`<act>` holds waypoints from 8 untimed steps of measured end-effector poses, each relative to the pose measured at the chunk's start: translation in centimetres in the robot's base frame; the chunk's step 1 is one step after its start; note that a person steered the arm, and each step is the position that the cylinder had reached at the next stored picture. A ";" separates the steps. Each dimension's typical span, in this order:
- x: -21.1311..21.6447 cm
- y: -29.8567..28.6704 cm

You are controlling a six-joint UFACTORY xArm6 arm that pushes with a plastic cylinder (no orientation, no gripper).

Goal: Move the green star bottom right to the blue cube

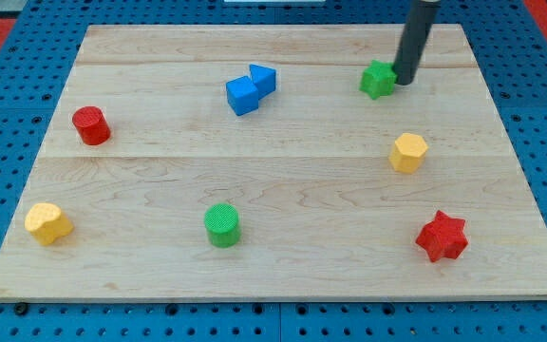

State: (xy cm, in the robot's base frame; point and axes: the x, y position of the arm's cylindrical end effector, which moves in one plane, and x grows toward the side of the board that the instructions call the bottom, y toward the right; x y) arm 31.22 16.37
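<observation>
The green star (377, 80) lies near the view's top right on the wooden board (283, 266). My tip (405, 80) touches the star's right side. The blue cube (241, 96) sits left of the star, near the top middle, with a second blue block (263, 79) pressed against its upper right corner.
A red cylinder (90, 125) stands at the left, a yellow block (47, 223) at the bottom left, a green cylinder (222, 225) at the bottom middle. A yellow hexagonal block (408, 152) and a red star (442, 237) lie on the right.
</observation>
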 end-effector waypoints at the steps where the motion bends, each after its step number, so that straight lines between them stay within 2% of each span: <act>1: -0.8 1.1; 3: -0.3 0.1; 4: 0.8 -4.7; 6: -1.8 -5.1; 7: -0.2 -6.6; 8: 0.0 -11.3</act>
State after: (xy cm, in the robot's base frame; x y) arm 31.21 5.09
